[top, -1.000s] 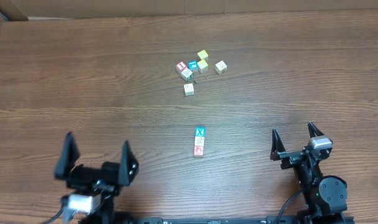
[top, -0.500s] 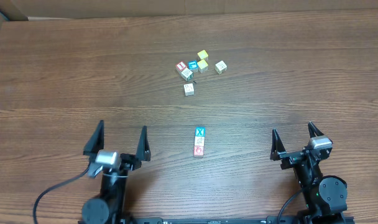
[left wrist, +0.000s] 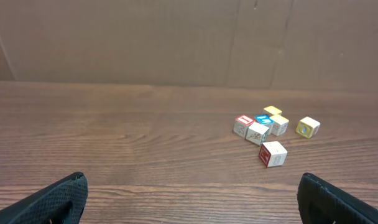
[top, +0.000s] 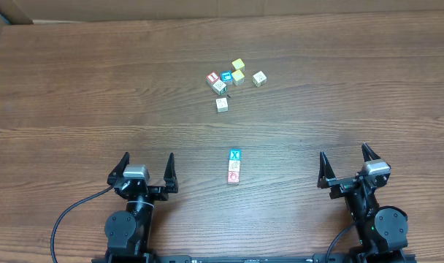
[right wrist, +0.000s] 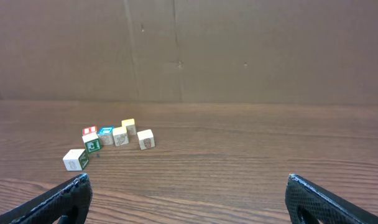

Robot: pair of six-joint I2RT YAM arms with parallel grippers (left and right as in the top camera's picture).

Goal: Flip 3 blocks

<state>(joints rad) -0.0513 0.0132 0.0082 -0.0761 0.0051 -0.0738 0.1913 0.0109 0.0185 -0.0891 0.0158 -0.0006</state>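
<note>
Left end effector [top: 148, 158] and right end effector [top: 344, 155] sit at the tabletop [top: 76, 88] near edge, fingers spread wide, empty; the three blocks [top: 234, 166] lie in a touching row between them; I'd pinch an end block's sides and roll it over.

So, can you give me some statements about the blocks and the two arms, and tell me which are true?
1. The three blocks lie in a short line on the table between the two arms. True.
2. The left end effector is clamped on a block. False: it is open and holds nothing.
3. The right end effector is open and empty. True.
4. The block with the teal X face is the one in the line nearest the robot. False: it is at the far end.
5. The cluster of other cubes lies beyond that line, farther from the arms. True.
</note>
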